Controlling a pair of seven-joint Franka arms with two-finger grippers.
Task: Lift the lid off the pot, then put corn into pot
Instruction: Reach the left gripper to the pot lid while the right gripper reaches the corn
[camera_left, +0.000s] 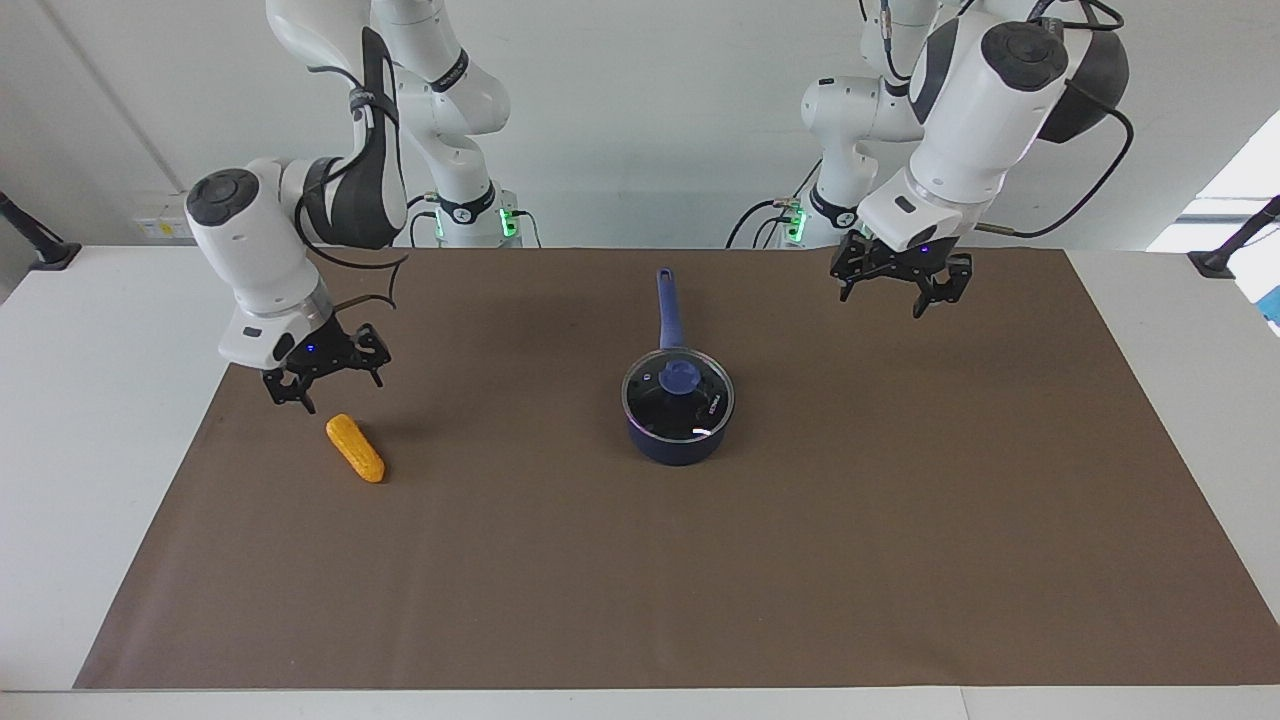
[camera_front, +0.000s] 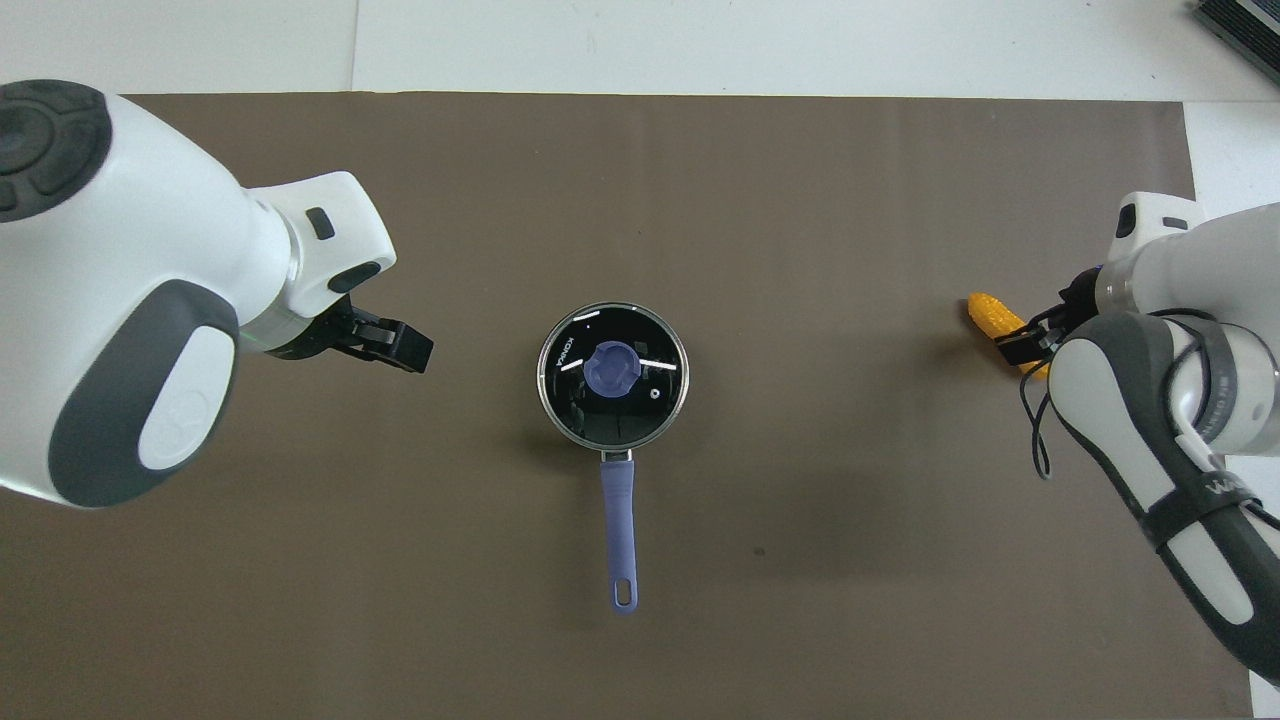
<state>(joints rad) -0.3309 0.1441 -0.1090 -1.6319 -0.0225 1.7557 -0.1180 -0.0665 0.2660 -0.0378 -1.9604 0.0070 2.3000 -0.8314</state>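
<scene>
The lid (camera_left: 678, 392) sits on the pot (camera_left: 679, 425) at mid-surface, its handle toward the robots. The left gripper (camera_left: 902, 285) hangs raised toward its own end, fingers released and empty. The right gripper (camera_left: 322, 378), fingers released, hovers beside the corn (camera_left: 355, 448), which lies on the surface, long axis diagonal.

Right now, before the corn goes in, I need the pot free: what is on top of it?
The lid sits flat on the pot, blue knob up, covering the whole opening. Through the glass only a dark inside with reflections shows; whether anything lies in there cannot be told.
</scene>
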